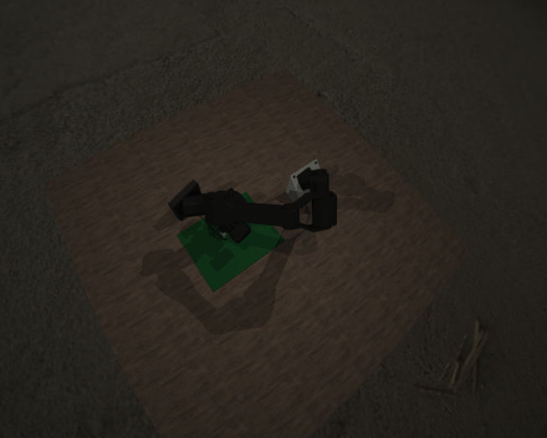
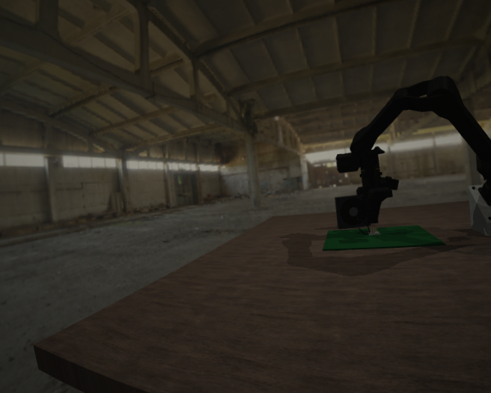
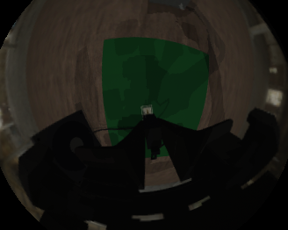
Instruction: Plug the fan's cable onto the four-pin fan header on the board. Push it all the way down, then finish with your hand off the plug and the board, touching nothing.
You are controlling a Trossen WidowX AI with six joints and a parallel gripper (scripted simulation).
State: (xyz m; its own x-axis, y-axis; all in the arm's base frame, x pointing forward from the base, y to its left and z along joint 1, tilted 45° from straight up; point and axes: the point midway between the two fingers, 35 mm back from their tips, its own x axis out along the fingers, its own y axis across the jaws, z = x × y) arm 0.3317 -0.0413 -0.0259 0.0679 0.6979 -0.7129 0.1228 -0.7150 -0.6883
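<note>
A green board (image 1: 234, 263) (image 2: 412, 238) (image 3: 177, 75) lies flat on the wooden table (image 1: 322, 311) (image 2: 245, 323). A black fan (image 1: 181, 199) (image 2: 349, 212) (image 3: 73, 146) stands at the board's far left corner, and a thin cable runs from it toward the fingers. My gripper (image 1: 223, 234) (image 2: 371, 227) (image 3: 149, 121) points straight down, very low over the board, and is shut on the fan cable's plug. The plug is mostly hidden between the dark fingers. A small pale header (image 2: 373, 232) (image 3: 147, 111) shows right at the fingertips. I cannot tell whether the plug is seated on it.
The arm's pale base mount (image 1: 298, 181) (image 2: 483, 216) stands on the table beyond the board's right side. The arm arches high over the board. Dark shadows lie across the board and the table. The table's front edge is far from the board.
</note>
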